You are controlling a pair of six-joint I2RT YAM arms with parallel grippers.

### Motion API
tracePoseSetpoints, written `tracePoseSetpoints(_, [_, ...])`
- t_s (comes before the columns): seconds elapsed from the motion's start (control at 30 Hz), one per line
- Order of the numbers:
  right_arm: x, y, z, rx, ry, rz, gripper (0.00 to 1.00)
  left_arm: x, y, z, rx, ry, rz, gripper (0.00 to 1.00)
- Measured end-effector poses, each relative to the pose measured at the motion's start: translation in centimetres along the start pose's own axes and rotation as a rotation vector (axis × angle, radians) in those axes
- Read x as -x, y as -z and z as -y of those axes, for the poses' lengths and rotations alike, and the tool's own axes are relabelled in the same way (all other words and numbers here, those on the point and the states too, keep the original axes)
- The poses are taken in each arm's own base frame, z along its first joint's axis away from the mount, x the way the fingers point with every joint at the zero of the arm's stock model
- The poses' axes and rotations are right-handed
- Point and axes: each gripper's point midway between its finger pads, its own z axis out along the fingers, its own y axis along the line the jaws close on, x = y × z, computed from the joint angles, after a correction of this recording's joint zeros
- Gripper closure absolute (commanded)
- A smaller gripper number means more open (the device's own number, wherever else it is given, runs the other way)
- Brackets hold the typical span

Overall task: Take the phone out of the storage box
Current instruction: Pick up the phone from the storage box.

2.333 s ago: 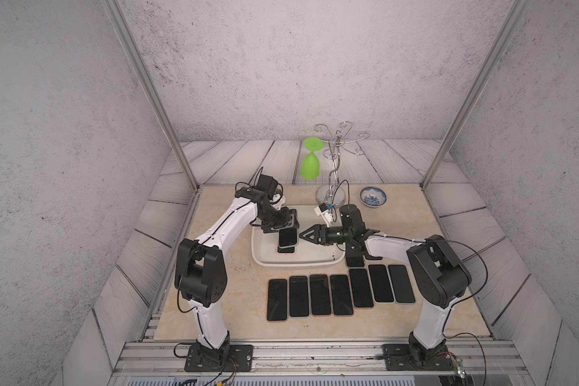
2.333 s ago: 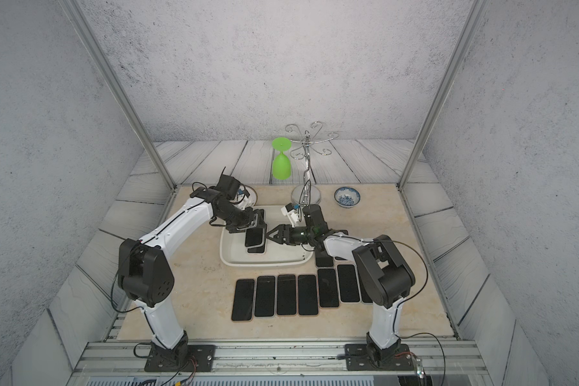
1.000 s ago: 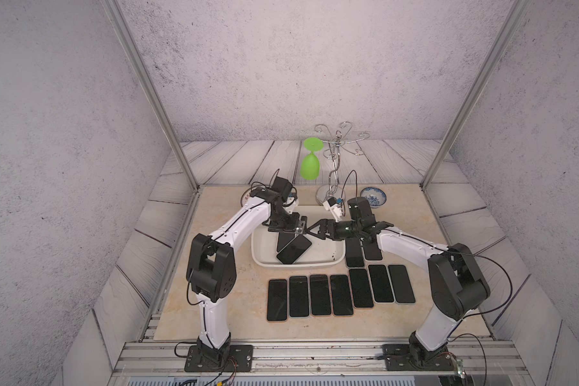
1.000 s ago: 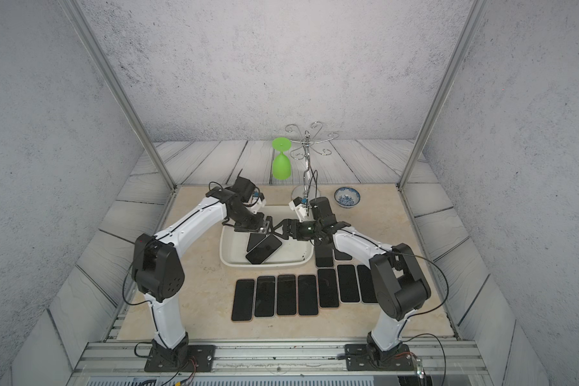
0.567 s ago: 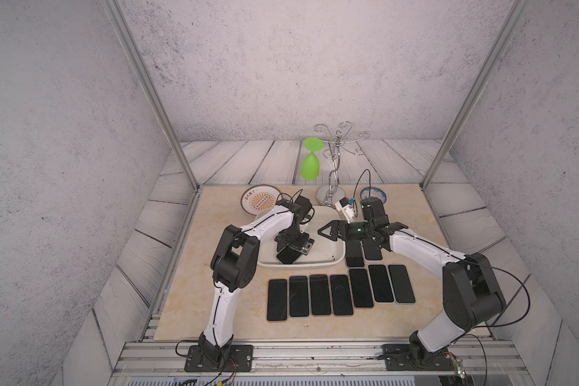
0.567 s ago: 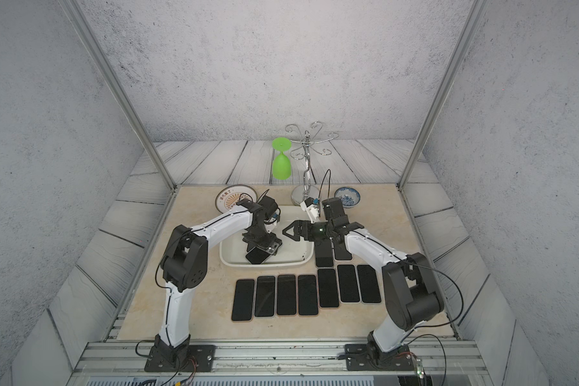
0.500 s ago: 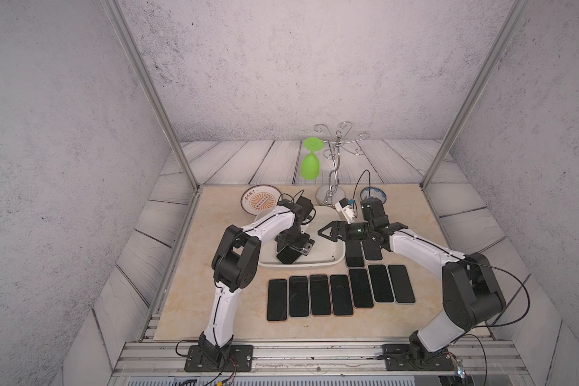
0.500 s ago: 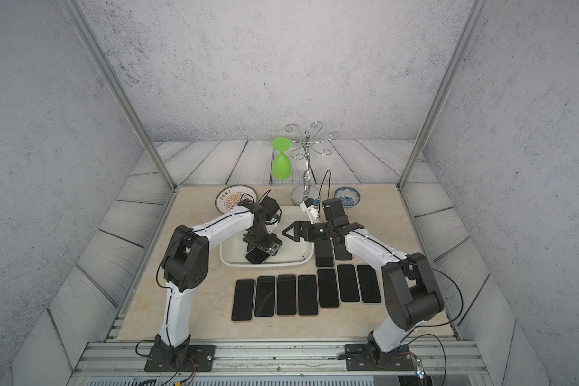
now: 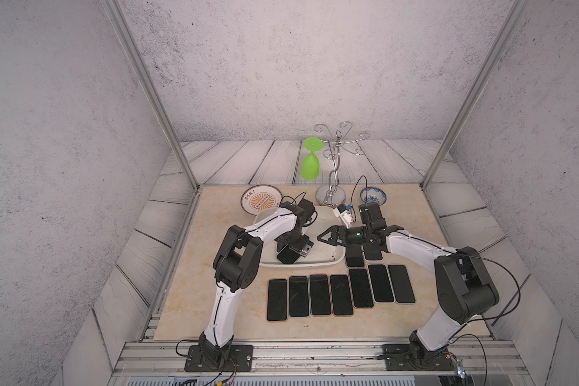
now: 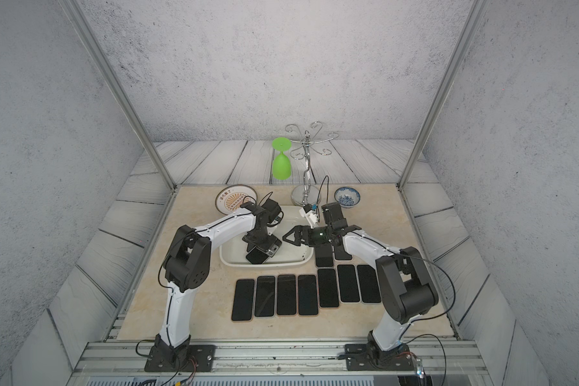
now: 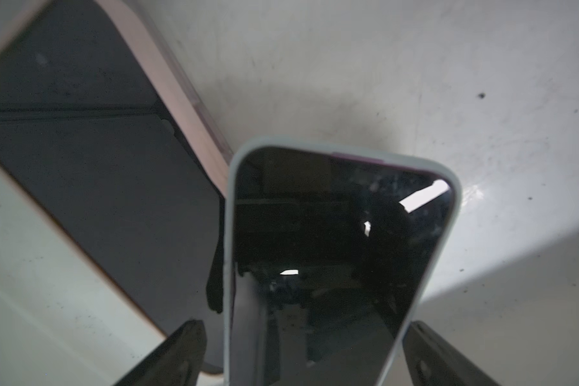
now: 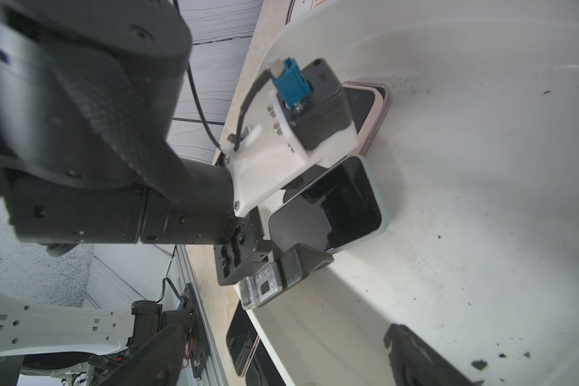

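Rough grey walls closed in a beige table (image 9: 432, 214). In a top view the storage box (image 9: 301, 264) sat at its middle, and a row of phones (image 9: 320, 294) lay face up on the near side of it; I counted those as already out. My left gripper (image 9: 295, 250) was down in the near left part of the box with the phone (image 9: 286, 255) between its open jaws, dark and tilted. My right gripper (image 9: 326, 235) hovered over the box's right end, jaws spread and empty. In both top views the phone (image 10: 256, 255) sat inside the rim of the storage box (image 10: 274, 264). From the left wrist, the left gripper (image 11: 301, 334) stood about as wide as it goes, with a finger at each long edge of the pale-cased phone (image 11: 331, 250). I took that for a grip not yet closed across its width. A second phone (image 11: 97, 167), pink-cased, lay flat on the box floor just beside it. From the right wrist the phone (image 12: 335, 207) slanted up between the open jaws of the left gripper (image 12: 281, 240); I could not tell whether its far end touched the floor. By my reckoning the phone was neither grasped nor out. It had yet to be lifted over the rim and set down, and the second phone (image 12: 371, 110) remained after it.
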Motion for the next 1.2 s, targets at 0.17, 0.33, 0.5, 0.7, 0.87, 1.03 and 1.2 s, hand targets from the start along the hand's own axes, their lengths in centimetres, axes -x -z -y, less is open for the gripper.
tracePoseSetpoints(0.17, [-0.1, -0.3, 0.2, 0.011, -0.005, -0.005, 0.01, -0.3, -0.9, 0.3, 0.011, -0.013, -0.024, 0.02])
tracePoseSetpoints(0.33, [0.1, -0.3, 0.1, 0.020, 0.003, 0.001, 0.01, -0.3, -1.1, 0.2, 0.027, -0.019, -0.034, 0.03])
tracePoseSetpoints(0.5, [0.2, -0.3, 0.0, 0.022, 0.008, 0.006, 0.01, -0.2, -1.1, -0.2, 0.050, -0.021, -0.038, 0.39])
tracePoseSetpoints(0.7, [0.4, -0.3, -0.1, 0.027, -0.002, 0.011, 0.01, -0.2, -0.9, -0.3, 0.051, -0.009, -0.033, 0.56])
tracePoseSetpoints(0.87, [0.9, -0.3, -0.6, 0.055, -0.010, 0.032, 0.01, 0.4, 0.4, -0.3, -0.026, 0.057, 0.003, 0.61])
tracePoseSetpoints(1.03, [0.7, -0.7, -1.0, 0.095, -0.013, 0.073, 0.01, 2.5, 6.4, -1.8, -0.157, 0.191, 0.179, 0.64])
tracePoseSetpoints(1.2, [-0.3, -1.8, -2.3, 0.106, 0.034, 0.072, 0.03, 3.9, 12.2, -3.0, -0.257, 0.276, 0.338, 0.64])
